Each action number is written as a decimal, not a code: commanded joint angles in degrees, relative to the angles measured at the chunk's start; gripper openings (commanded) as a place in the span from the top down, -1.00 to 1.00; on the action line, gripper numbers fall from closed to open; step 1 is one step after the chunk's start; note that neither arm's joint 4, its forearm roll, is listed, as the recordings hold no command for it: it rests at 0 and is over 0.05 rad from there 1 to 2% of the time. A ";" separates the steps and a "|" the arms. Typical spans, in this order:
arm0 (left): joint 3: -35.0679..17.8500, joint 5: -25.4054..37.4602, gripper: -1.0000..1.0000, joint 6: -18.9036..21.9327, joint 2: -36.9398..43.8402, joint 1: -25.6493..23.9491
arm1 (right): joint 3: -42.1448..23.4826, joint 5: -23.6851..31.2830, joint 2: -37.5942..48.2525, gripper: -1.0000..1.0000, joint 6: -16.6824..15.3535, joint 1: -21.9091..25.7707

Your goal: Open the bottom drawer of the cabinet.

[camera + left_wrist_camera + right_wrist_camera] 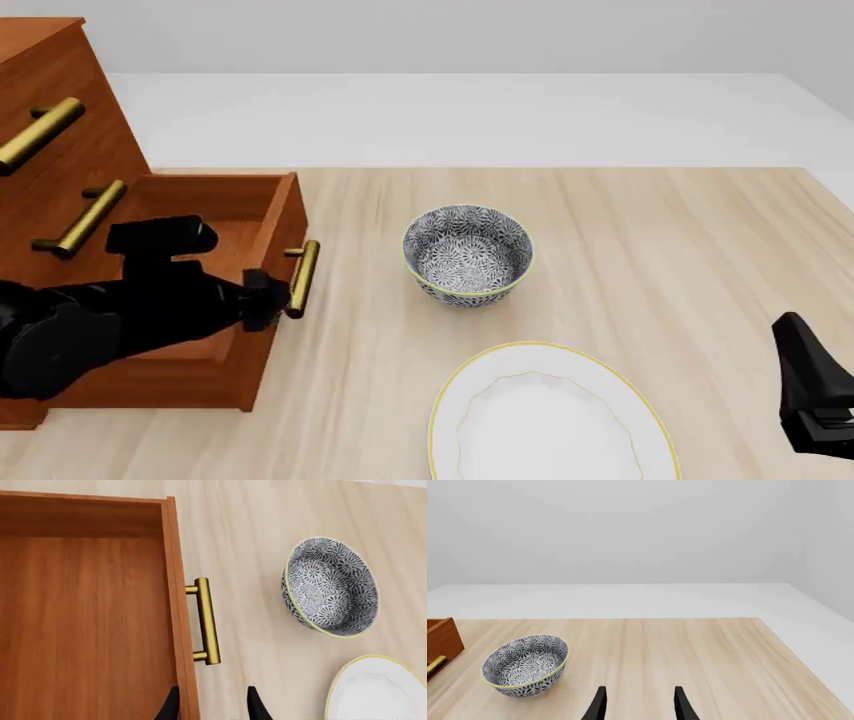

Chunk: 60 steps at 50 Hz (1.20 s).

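Note:
The cabinet (60, 90) stands at the table's left edge. Its bottom drawer (160, 385) is pulled out, with the bare wooden inside (87, 620) showing. The drawer's brass bar handle (303, 278) (207, 621) faces the bowl. My left gripper (270, 293) (212, 707) is open, reaching over the drawer with its fingertips just short of the handle and holding nothing. My right gripper (801, 345) (639, 706) hovers open and empty near the table's right front edge, far from the cabinet.
A patterned bowl (467, 255) (526, 665) sits right of the drawer handle. A white plate with a yellow rim (547, 425) (377, 690) lies near the front edge. Two upper drawers with brass handles (40, 135) stay shut.

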 commanded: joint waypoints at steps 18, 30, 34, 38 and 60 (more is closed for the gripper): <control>-8.66 13.77 -1.00 3.35 -13.07 -1.84 | 0.00 -0.01 0.03 -1.00 0.02 -0.01; -7.49 18.73 -1.00 2.66 -21.87 -2.61 | 0.00 0.00 0.02 -1.00 0.02 0.00; -7.95 20.78 -1.00 1.89 -25.11 -3.25 | 0.00 0.00 0.01 -1.00 0.01 0.01; -8.58 23.15 -1.00 2.16 -30.22 -4.57 | 0.00 0.00 0.01 -1.00 0.01 -0.01; -17.14 49.52 -1.00 4.36 -52.17 2.30 | 0.00 0.00 0.01 -1.00 0.00 0.00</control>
